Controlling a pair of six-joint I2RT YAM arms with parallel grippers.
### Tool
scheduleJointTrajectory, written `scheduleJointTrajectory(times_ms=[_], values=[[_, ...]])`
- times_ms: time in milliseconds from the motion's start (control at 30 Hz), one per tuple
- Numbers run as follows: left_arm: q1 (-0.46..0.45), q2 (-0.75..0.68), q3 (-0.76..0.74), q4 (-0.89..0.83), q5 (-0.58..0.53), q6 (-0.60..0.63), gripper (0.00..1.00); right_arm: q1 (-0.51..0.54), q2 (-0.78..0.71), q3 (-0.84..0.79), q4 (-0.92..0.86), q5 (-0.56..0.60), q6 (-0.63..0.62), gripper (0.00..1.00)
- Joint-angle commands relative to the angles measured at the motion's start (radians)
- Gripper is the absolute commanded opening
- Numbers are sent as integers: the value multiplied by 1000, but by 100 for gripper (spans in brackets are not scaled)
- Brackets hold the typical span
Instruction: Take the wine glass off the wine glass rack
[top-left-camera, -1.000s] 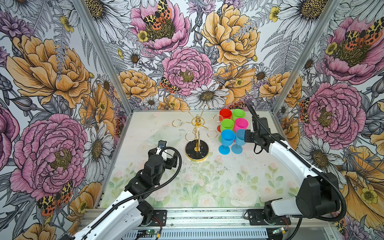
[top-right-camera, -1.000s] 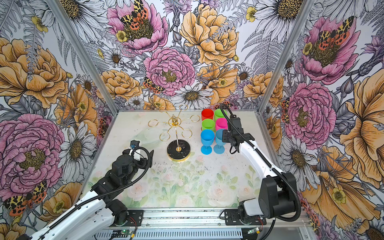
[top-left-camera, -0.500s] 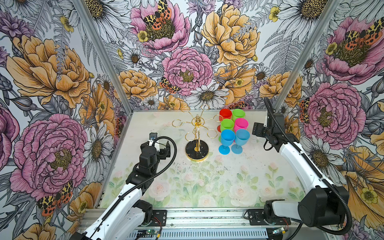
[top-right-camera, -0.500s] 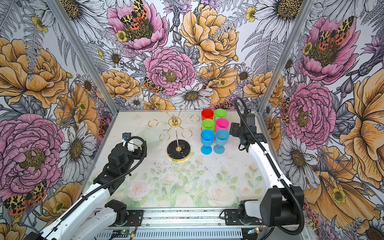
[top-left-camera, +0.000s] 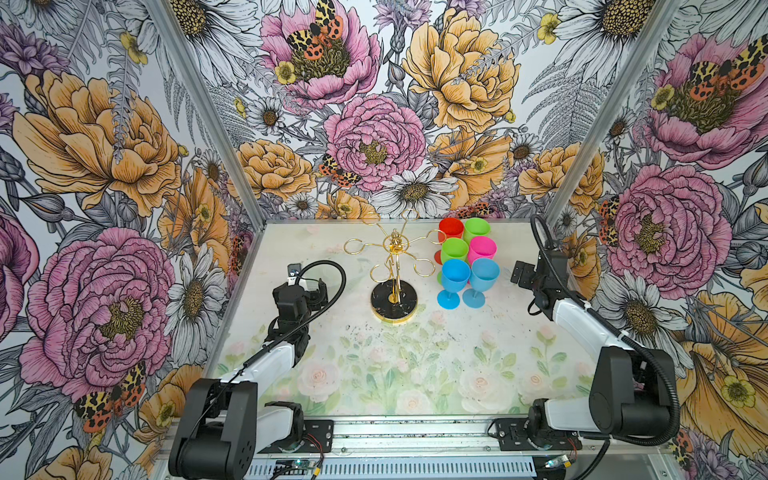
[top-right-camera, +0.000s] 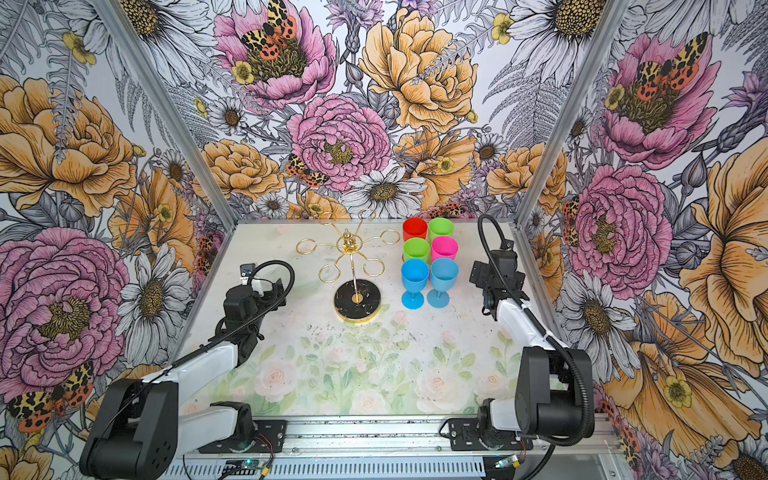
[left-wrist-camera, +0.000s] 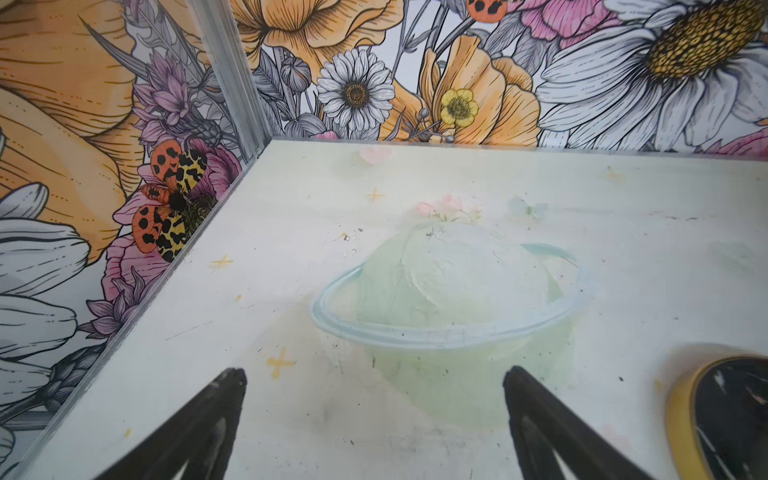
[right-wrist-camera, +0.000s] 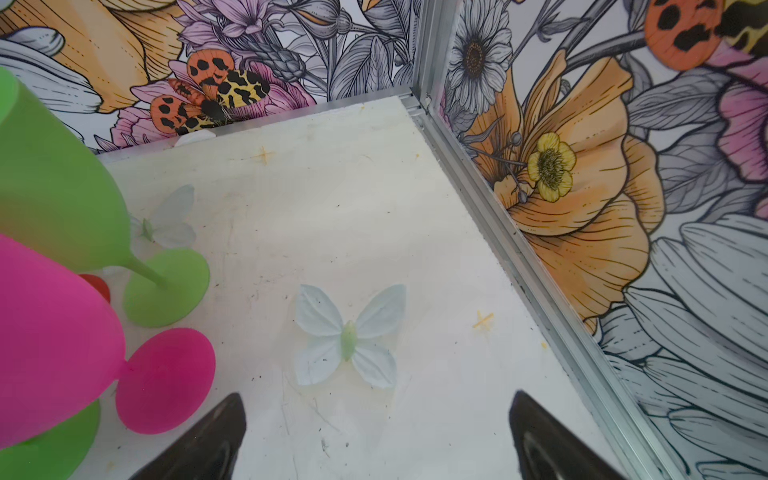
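Gold wire wine glass rack (top-left-camera: 395, 245) at the centre of both top views, on a black marbled base (top-left-camera: 384, 305) rimmed in gold. Right of centre, a red glass (top-left-camera: 451, 227), two lime green glasses (top-left-camera: 476, 228), a hot pink glass (top-left-camera: 482, 248) and two sky blue glasses (top-left-camera: 455, 270). Around them, wallpaper (top-left-camera: 374, 137) of pink and orange peonies, white daisies and orange-and-yellow spotted moths; beneath, a pale table (top-left-camera: 415, 365) printed with faded pink roses and green leaves.

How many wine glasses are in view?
6, all right of the rack: red glass and green glass at the back, green glass and pink glass in the middle, two blue glasses in front. None seems hidden.
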Motion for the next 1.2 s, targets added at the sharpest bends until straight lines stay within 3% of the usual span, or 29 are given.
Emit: scheduleJointTrajectory(times_ms=[0, 200, 433, 733, 1000, 1067, 1133, 1167], values=[[16, 55, -29, 220, 59, 16, 99, -4, 22, -79, 259, 6, -11, 99], [25, 135, -28, 348, 100, 66, 99, -4, 53, -235, 521, 18, -2, 99], [60, 309, -62, 585, 155, 39, 99, 9, 51, -318, 682, 34, -21, 100], [100, 297, -5, 454, 209, 2, 99, 67, 87, -382, 850, 65, -85, 99], [115, 299, -6, 459, 228, -12, 99, 76, 108, -328, 767, 58, -94, 99], [119, 299, -6, 458, 233, -16, 99, 74, 112, -343, 794, 34, -95, 100], [122, 300, -6, 459, 238, -19, 99, 70, 168, -408, 980, 33, -105, 99], [124, 301, -7, 461, 241, -19, 99, 72, 147, -408, 958, 49, -91, 99]])
